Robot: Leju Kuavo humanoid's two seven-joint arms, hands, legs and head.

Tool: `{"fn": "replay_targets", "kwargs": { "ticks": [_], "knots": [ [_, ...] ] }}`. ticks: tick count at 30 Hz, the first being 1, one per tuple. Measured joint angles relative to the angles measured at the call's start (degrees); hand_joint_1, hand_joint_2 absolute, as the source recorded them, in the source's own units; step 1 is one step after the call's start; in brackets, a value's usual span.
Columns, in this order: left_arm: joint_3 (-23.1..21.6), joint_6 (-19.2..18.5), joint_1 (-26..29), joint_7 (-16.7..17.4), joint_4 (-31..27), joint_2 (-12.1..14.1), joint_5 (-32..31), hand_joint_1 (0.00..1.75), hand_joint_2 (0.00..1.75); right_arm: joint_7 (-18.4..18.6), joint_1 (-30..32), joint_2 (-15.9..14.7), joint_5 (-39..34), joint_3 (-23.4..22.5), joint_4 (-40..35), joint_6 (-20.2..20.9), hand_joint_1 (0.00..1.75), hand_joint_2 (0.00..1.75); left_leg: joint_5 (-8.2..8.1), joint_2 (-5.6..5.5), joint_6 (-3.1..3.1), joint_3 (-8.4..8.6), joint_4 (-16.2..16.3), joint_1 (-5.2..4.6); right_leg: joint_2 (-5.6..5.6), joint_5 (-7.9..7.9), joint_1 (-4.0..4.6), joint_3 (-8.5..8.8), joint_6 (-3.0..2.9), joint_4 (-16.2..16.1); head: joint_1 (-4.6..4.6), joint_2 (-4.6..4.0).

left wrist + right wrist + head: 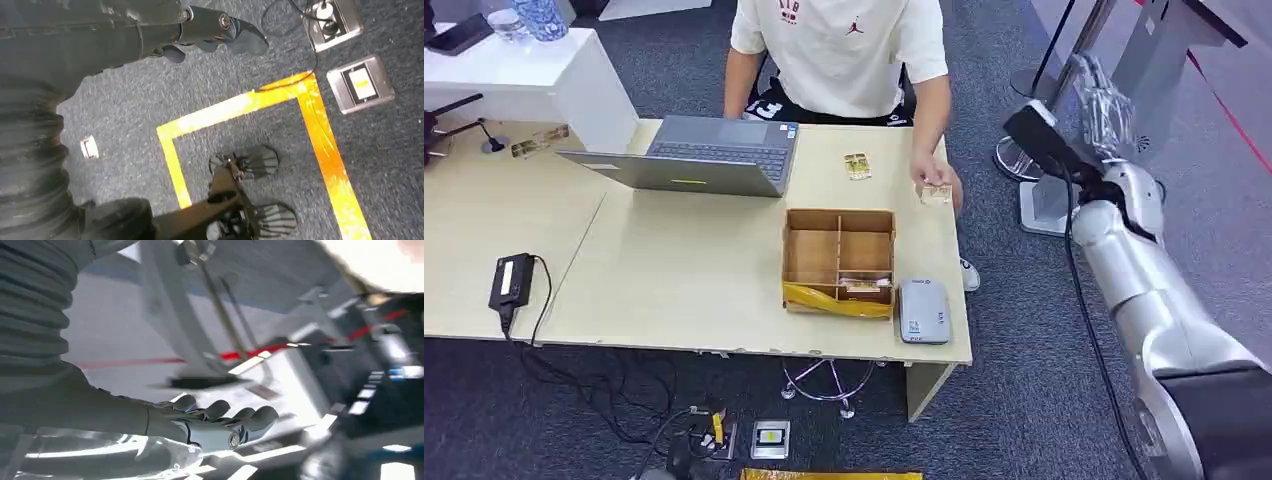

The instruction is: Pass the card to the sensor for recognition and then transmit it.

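Observation:
A grey card sensor (924, 310) lies at the table's near right corner, beside a brown compartment box (839, 258) with cards (865, 288) in its near right section. One card (857, 166) lies flat beyond the box. A person's hand (932, 172) holds another card (936, 195) at the table's far right edge. My right hand (1102, 105) is raised off the table's right side, away from that card; its fingers (250, 417) are stretched out and hold nothing. My left hand (200, 30) hangs over the carpet, holding nothing.
An open laptop (694, 155) stands at the far middle of the table (674, 290), in front of the seated person (839, 55). A black power brick (512, 280) lies at the left. A metal stand base (1044, 210) sits right of the table. Yellow floor tape (240, 105) and floor sockets (360, 85) lie below.

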Motion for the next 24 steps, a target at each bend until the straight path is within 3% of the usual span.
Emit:
{"fn": "replay_targets", "kwargs": {
  "ticks": [5,10,13,15,18,24],
  "knots": [
    [-0.1,1.8,1.6,-2.7,0.1,1.3,0.2,0.00,1.75,1.4,13.9,-6.4,-3.4,-6.4,-8.0,-0.2,0.00,1.75,-0.08,0.01,0.06,-0.04,0.0,-0.01,-0.03,-0.01,-0.01,-0.03,0.01,0.0,0.02,0.00],
    [-0.1,4.7,3.7,-4.9,0.2,2.1,3.0,0.00,1.75,0.9,22.9,-9.5,-5.3,-11.7,-10.0,-2.2,0.00,1.75,-0.13,0.04,0.06,-0.04,0.0,0.02,-0.01,-0.04,0.02,-0.05,0.00,0.0,0.02,0.00],
    [1.6,3.6,4.9,-5.4,0.3,2.6,12.3,0.00,1.75,-0.2,26.9,-10.1,-6.4,-14.5,-10.0,-3.4,0.00,1.75,-0.13,0.04,0.05,-0.08,0.0,0.02,0.00,-0.04,0.03,-0.10,-0.01,0.0,0.04,-0.02],
    [3.2,3.3,5.2,-5.4,0.3,3.1,14.1,0.00,1.75,-0.5,28.4,-10.2,-6.6,-16.3,-10.0,-3.5,0.00,1.75,-0.13,0.07,0.05,-0.11,0.0,0.02,0.02,-0.04,0.02,-0.13,-0.01,0.0,0.00,0.00],
    [5.4,5.7,5.3,-5.2,0.3,3.3,18.2,0.00,1.75,0.9,29.1,-10.3,-6.4,-17.7,-9.9,-3.4,0.00,1.75,-0.12,0.08,0.04,-0.09,0.0,0.01,0.05,-0.04,0.01,-0.13,-0.01,0.0,0.00,0.00],
    [8.7,5.2,6.5,-3.6,0.3,3.3,19.0,0.00,1.75,0.3,30.6,-10.2,-7.7,-20.4,-9.0,-3.2,0.00,1.75,-0.11,0.08,0.03,-0.12,0.0,-0.01,0.10,-0.04,-0.01,-0.14,-0.01,0.0,0.02,0.00]
  ]
}}
